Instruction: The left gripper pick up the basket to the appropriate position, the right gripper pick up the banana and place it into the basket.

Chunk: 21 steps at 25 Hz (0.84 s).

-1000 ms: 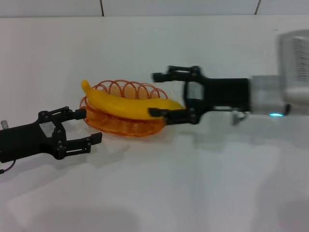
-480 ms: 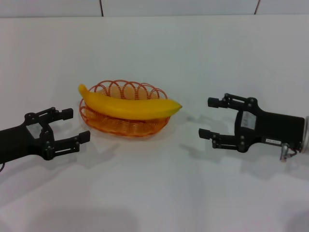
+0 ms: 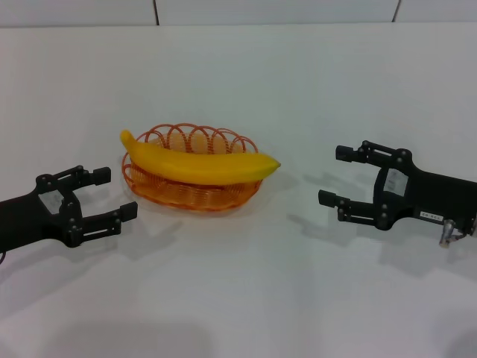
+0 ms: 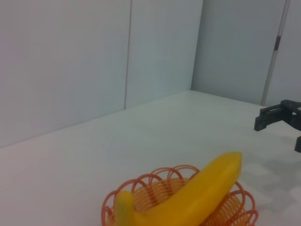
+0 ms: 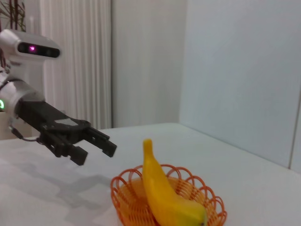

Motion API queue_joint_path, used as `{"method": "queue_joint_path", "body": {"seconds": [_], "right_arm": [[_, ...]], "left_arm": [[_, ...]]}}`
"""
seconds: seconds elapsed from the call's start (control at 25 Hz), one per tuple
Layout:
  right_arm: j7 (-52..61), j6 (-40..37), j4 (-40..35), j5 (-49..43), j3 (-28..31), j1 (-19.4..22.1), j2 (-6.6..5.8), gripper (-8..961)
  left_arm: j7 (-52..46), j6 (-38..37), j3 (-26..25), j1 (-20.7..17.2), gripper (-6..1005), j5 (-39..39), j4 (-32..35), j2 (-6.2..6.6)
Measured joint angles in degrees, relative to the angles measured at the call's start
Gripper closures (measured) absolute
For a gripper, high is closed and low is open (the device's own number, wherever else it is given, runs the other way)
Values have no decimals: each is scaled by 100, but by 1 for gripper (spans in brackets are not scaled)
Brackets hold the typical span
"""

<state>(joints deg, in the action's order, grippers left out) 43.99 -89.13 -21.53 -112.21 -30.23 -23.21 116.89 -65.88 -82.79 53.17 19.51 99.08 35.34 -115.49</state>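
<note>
The yellow banana (image 3: 197,164) lies lengthwise in the orange wire basket (image 3: 186,195), its ends over the rim. The basket stands on the white table at centre left. My left gripper (image 3: 112,194) is open and empty, just left of the basket and apart from it. My right gripper (image 3: 335,175) is open and empty, well to the right of the banana's tip. The left wrist view shows the banana (image 4: 197,197) in the basket (image 4: 240,207) with the right gripper (image 4: 277,120) beyond. The right wrist view shows the banana (image 5: 162,195), the basket (image 5: 127,197) and the left gripper (image 5: 96,146).
The white table (image 3: 246,298) spreads all around the basket. A light wall with vertical seams (image 3: 156,11) runs along its far edge.
My right gripper has let go of the banana and drawn back to the right, away from the basket. My left gripper has drawn back slightly to the left. The banana stays in the basket.
</note>
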Motion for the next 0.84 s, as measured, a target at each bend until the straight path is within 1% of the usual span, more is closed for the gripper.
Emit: {"method": "queue_joint_path", "body": {"seconds": [0.4, 0.84], "right_arm": [[1, 180, 48, -21, -27, -75, 0, 157], [5, 203, 46, -35, -35, -73, 0, 157]], "left_arm": [[64, 0, 0, 38, 168, 6, -2, -34], [75, 0, 15, 36, 168, 6, -2, -36]]}}
